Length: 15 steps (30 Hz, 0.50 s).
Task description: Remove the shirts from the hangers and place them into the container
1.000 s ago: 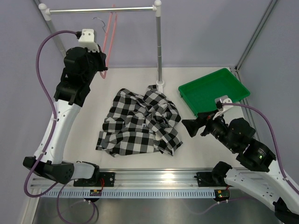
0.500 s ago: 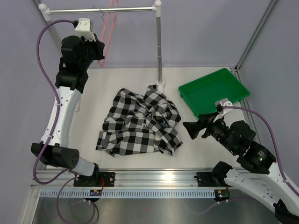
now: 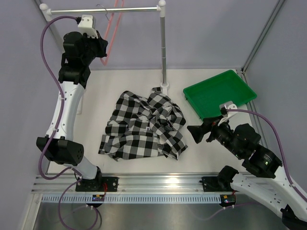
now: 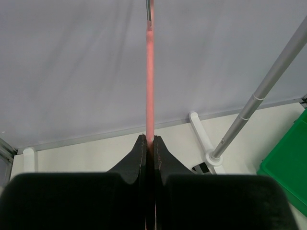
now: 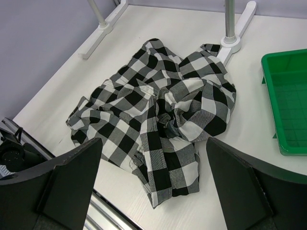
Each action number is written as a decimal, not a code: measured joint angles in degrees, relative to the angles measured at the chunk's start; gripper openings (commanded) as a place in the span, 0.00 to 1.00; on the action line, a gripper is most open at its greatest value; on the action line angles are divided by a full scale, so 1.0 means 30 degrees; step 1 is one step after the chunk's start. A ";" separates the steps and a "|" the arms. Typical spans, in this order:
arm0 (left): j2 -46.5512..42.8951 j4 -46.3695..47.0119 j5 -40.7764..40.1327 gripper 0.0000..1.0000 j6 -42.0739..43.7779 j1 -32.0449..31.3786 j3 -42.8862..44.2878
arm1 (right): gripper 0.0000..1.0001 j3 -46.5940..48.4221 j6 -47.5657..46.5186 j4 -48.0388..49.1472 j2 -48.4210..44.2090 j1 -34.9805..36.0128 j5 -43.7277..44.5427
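While left gripper (image 4: 149, 140) pinches the hanger (image 4: 150, 72) and right gripper (image 3: 194, 132) gapes empty, shirt (image 3: 144, 127) lies crumpled on white table (image 3: 206, 159).

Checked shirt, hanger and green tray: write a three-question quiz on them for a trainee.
1. True or false: the checked shirt lies inside the green tray.
2. Pick one: what does the left hand grip? A) the pink hanger B) the metal rail C) the green tray
3. In one word: is the right hand open or shut?

Key
1. False. It lies crumpled on the table, beside the tray.
2. A.
3. Open, and it holds nothing.
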 measured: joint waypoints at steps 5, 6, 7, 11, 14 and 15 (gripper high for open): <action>0.0721 -0.0036 0.0270 0.00 -0.0015 0.0321 0.0124 | 1.00 -0.0124 0.0000 0.0000 0.0131 0.0000 -0.0007; 0.0816 -0.0087 0.0299 0.00 -0.0015 0.0372 0.0124 | 0.99 -0.0124 0.0000 0.0000 0.0182 0.0000 -0.0007; 0.0903 -0.0117 0.0321 0.00 -0.0015 0.0408 0.0124 | 1.00 -0.0131 -0.0007 0.0000 0.0248 0.0000 -0.0007; 0.1209 -0.0226 0.0481 0.00 -0.0029 0.0546 0.0124 | 0.99 -0.0131 -0.0007 0.0000 0.0379 0.0000 -0.0007; 0.1370 -0.0386 0.0656 0.00 -0.0160 0.0605 0.0124 | 0.99 -0.0146 -0.0007 0.0000 0.0393 0.0000 -0.0007; 0.1406 -0.0401 0.0692 0.00 -0.0175 0.0627 0.0124 | 1.00 -0.0160 -0.0007 0.0000 0.0393 0.0000 -0.0007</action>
